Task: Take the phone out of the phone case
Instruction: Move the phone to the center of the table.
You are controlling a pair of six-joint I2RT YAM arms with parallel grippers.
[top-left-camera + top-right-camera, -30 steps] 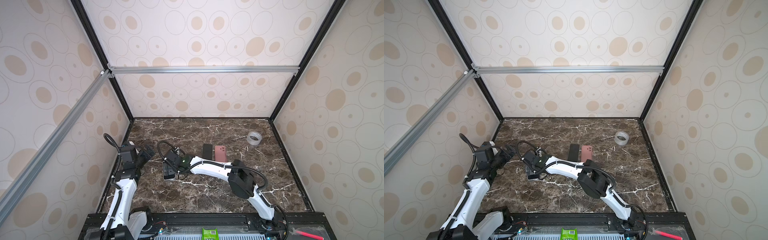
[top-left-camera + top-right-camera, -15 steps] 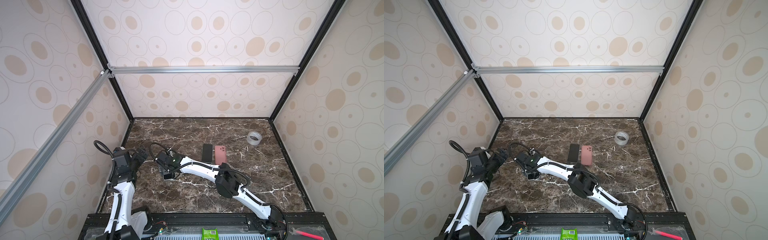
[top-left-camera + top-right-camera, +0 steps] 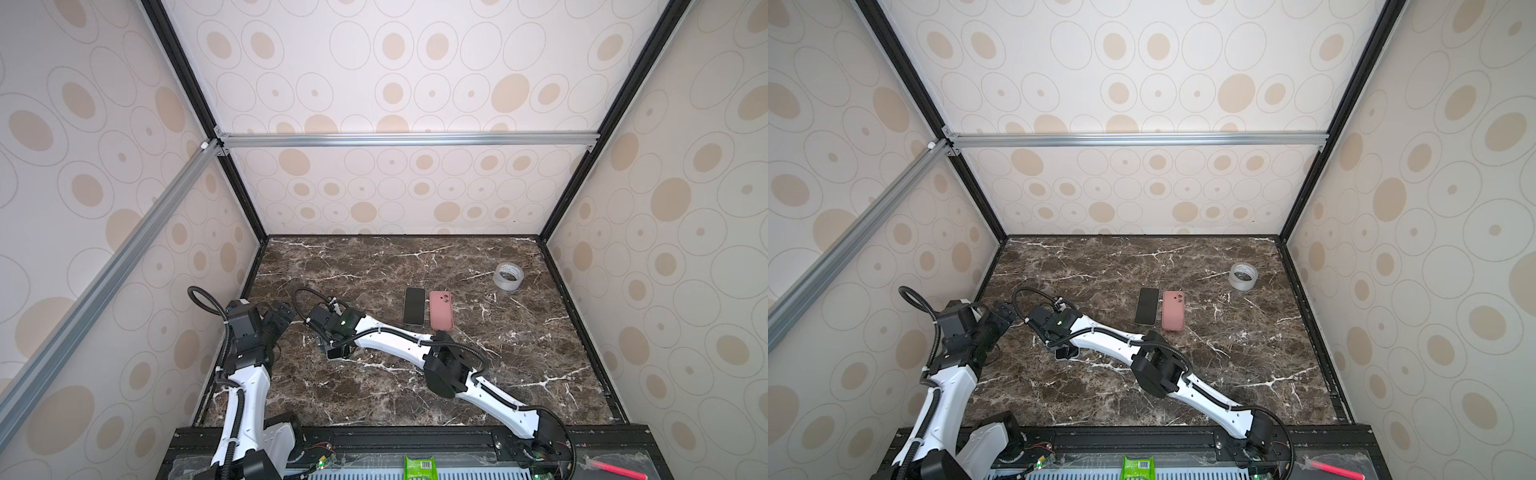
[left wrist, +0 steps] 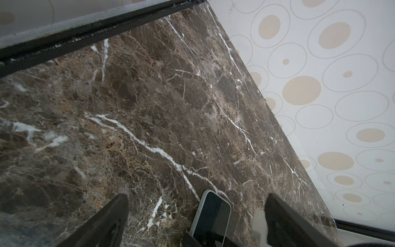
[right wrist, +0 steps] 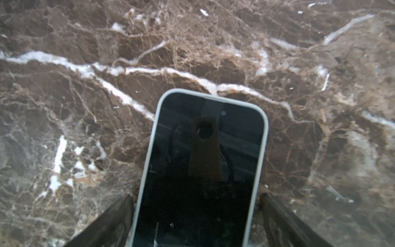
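A phone [image 5: 205,160] with a dark screen sits in a pale grey phone case [image 5: 265,128] and lies flat on the marble table. My right gripper [image 5: 196,196] is open and low over it, one finger close beside each long side of the case. In both top views only one end of the phone [image 3: 338,354] [image 3: 1066,353] shows from under the right wrist. My left gripper [image 4: 196,195] is open and empty, a little above the table; the far end of the phone [image 4: 213,213] shows between its fingers. In a top view the left gripper [image 3: 282,311] hangs left of the right wrist.
A bare black phone [image 3: 414,306] and an empty pink case [image 3: 440,309] lie side by side at mid table. A roll of clear tape [image 3: 508,276] stands at the back right. The left wall [image 3: 232,291] is close beside my left arm.
My left arm has drawn back a little toward the left wall and the front. The right arm's elbow has swung left while its gripper stayed over the cased phone.
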